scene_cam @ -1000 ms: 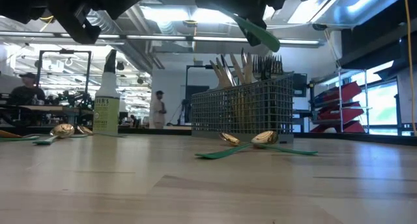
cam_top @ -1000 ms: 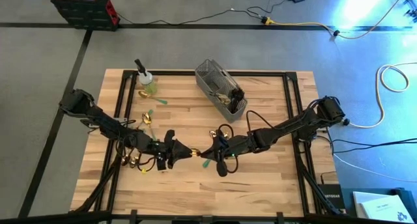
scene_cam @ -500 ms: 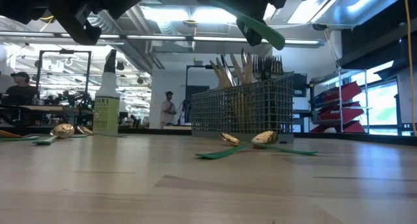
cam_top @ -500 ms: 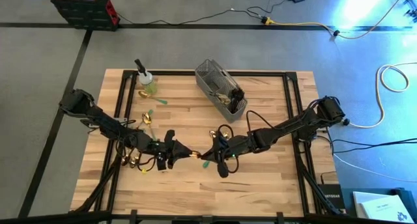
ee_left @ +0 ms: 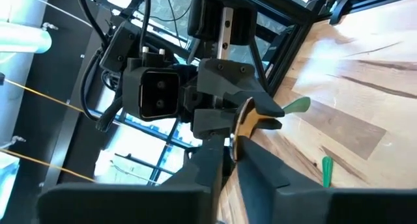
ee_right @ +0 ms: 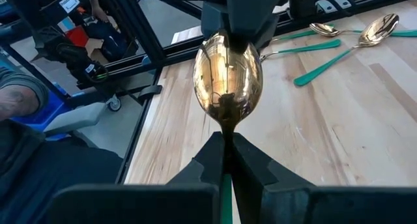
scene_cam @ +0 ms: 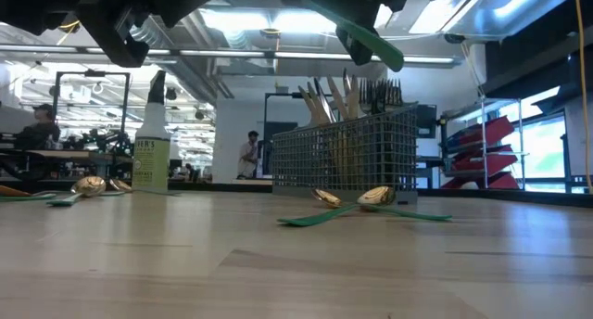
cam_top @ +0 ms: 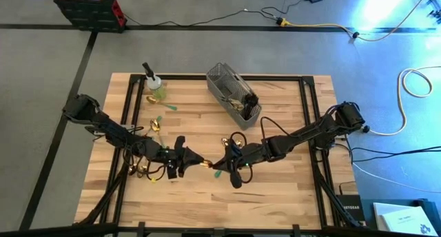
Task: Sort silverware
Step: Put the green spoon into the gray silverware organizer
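A spoon with a gold bowl and a green handle hangs above the middle of the table, and both grippers are shut on it. My left gripper comes from the left and my right gripper from the right, tip to tip. The low view shows only the handle, slanting down at the top of the picture. More gold spoons with green handles lie flat on the left half of the table. My left gripper pinches the tip of the spoon's bowl between its two fingers, which lie about level and come from the table's left. The bowl shows edge-on just past its fingertips. The spoon is clear of the table. My right gripper pinches the spoon's neck, just behind the bowl, between its two fingers. They come from the table's right, slanting slightly down. The green handle sticks out past the fingers down and to the right, clear of the table.
A grey wire-mesh caddy with cutlery standing in it is at the far middle. A spray bottle stands at the far left. Two spoons lie in front of the caddy, others near the left arm. People show in the room behind.
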Action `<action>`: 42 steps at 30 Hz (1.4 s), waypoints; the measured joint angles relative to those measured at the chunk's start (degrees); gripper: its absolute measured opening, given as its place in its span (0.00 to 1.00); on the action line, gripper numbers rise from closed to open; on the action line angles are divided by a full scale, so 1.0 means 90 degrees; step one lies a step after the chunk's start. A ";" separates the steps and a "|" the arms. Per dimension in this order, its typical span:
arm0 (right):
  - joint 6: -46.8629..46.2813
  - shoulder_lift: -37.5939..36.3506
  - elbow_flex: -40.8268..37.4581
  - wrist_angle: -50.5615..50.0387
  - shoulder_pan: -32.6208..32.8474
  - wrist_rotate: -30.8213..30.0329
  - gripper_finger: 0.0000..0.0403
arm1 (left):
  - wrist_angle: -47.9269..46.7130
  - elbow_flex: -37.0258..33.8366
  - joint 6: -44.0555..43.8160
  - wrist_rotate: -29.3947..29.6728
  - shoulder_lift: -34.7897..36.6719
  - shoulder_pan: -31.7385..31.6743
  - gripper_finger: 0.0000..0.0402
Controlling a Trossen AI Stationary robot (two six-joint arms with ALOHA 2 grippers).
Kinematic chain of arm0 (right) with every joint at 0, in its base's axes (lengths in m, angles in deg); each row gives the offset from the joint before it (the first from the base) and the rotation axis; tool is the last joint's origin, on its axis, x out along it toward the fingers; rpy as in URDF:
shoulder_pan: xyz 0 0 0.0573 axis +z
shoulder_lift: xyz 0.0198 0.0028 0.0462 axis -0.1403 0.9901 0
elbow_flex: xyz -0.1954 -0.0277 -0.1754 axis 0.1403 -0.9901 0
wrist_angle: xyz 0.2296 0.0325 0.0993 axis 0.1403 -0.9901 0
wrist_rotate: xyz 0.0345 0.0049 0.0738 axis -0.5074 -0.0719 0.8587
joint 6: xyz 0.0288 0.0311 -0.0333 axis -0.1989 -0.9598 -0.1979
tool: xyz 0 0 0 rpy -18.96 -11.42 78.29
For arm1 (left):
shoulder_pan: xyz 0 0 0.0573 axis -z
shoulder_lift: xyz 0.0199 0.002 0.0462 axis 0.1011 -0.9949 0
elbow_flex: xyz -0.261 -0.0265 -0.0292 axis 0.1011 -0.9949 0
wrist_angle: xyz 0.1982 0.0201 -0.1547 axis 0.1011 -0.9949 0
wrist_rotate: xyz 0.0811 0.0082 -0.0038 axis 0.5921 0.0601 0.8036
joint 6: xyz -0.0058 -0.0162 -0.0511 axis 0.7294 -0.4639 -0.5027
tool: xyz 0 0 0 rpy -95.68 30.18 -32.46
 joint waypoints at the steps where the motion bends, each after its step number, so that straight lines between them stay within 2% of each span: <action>1: 0.0000 -0.0002 0.0002 0.0002 -0.0002 0.0000 0.00 | -0.0001 0.0000 0.0000 0.0004 0.0000 0.0000 0.03; 13: 0.0007 -0.0002 0.0003 -0.0032 -0.0005 -0.0004 0.01 | -0.0146 0.0000 -0.0172 0.0080 0.0000 -0.0002 0.00; 19: 0.0014 -0.0002 0.0003 0.0010 -0.0005 -0.0158 0.07 | -0.0188 0.0000 -0.0207 0.0097 0.0000 -0.0005 0.00; 31: 0.0125 -0.0002 0.0003 -0.0102 -0.0005 -0.0231 0.31 | -0.0249 0.0000 -0.0325 0.0133 0.0000 -0.0005 0.00; 42: -0.0147 -0.0028 0.0003 -0.0515 -0.0013 -0.0235 0.63 | -0.0307 0.0000 -0.0340 0.0135 -0.0002 0.0007 0.00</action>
